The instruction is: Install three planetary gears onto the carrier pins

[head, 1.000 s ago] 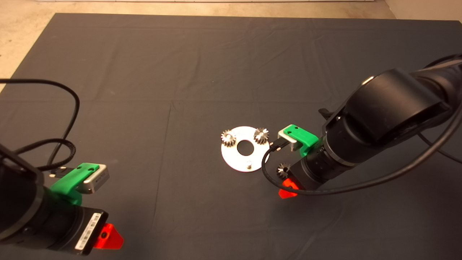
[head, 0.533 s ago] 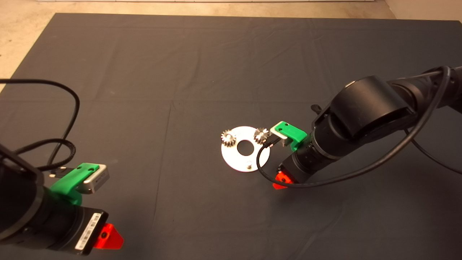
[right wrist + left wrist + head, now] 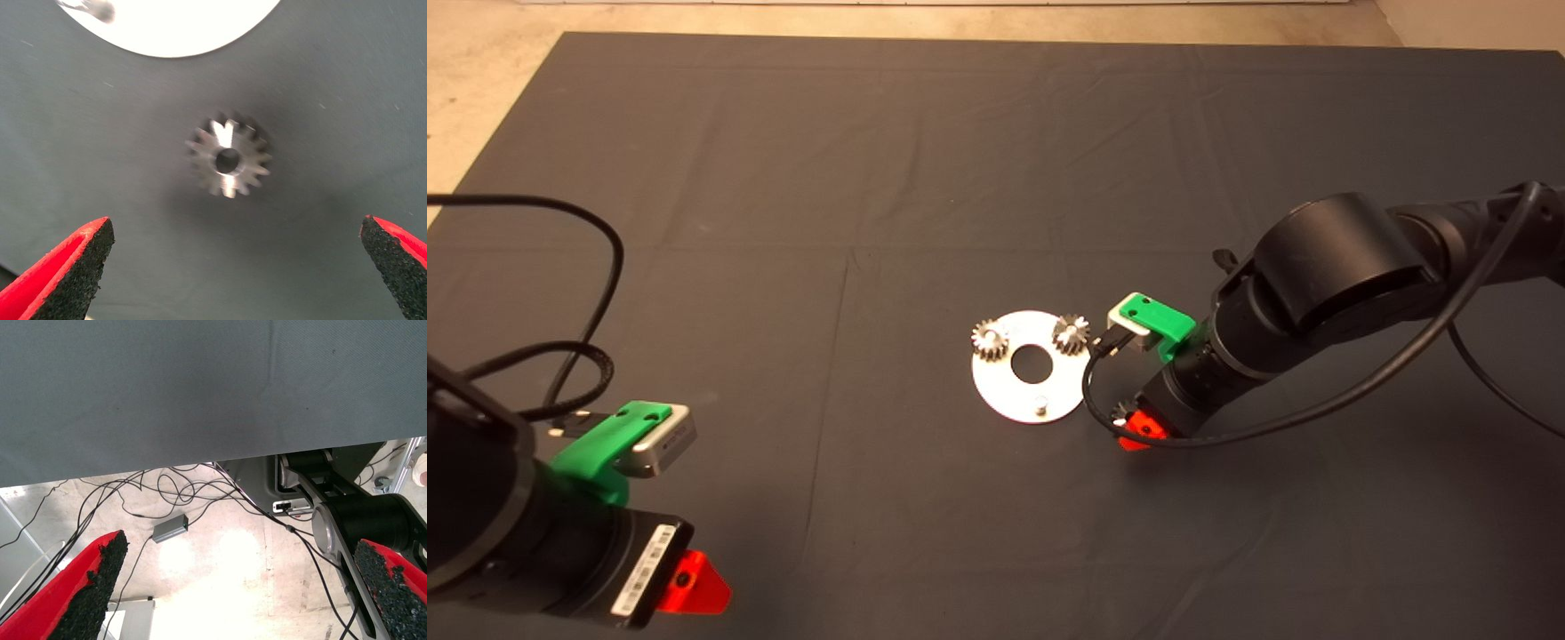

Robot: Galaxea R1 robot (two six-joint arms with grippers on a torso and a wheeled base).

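A flat silver disc [image 3: 1009, 391] lies mid-mat with two planetary gears [image 3: 990, 339] [image 3: 1070, 333] seated on carrier pins. Its near pin [image 3: 1040, 406] stands bare. The third gear [image 3: 1121, 412] lies flat on the mat just right of the disc. My right gripper [image 3: 1134, 422] hovers directly over it. In the right wrist view this gear [image 3: 229, 159] sits between the widely open fingers [image 3: 73, 267], untouched, with the disc's edge [image 3: 173, 27] beyond it. My left gripper [image 3: 691, 582] waits at the lower left, open [image 3: 241, 545], holding nothing.
Black cables loop from both arms, one [image 3: 1089, 400] hanging close to the disc's right edge. The dark mat [image 3: 871, 178] stretches wide around the disc. The left wrist view shows the mat's edge and a floor strewn with cables [image 3: 173, 493].
My right arm swung in and the gripper shifted from nearer the front edge to right over the loose gear. The disc, the gears and my left arm stayed put.
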